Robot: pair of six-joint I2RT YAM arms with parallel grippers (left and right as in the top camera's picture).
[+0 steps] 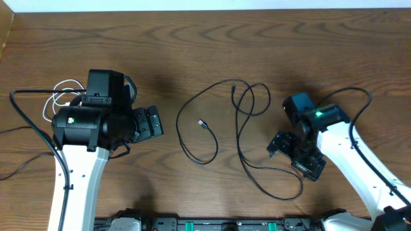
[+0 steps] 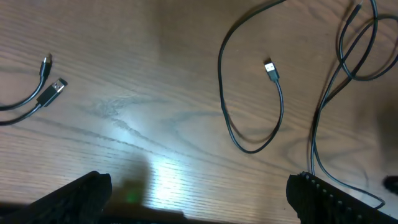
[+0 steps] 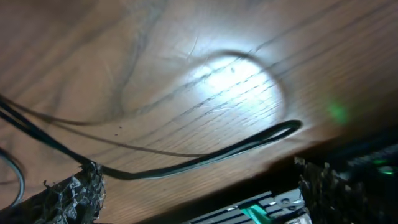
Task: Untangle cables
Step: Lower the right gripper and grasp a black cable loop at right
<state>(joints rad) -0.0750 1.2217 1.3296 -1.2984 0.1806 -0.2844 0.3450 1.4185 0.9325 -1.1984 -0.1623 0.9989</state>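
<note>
Far left, white cable [image 1: 63, 83] partly hidden under left arm [image 1: 80, 128]

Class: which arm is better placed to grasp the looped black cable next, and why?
Right, probably: the right gripper is open, with the looped black cable lying right beneath it. The left gripper, also open, sits farther from it.

A robot lab: two arms [image 1: 77, 173] at a wooden table [image 1: 212, 45].
</note>
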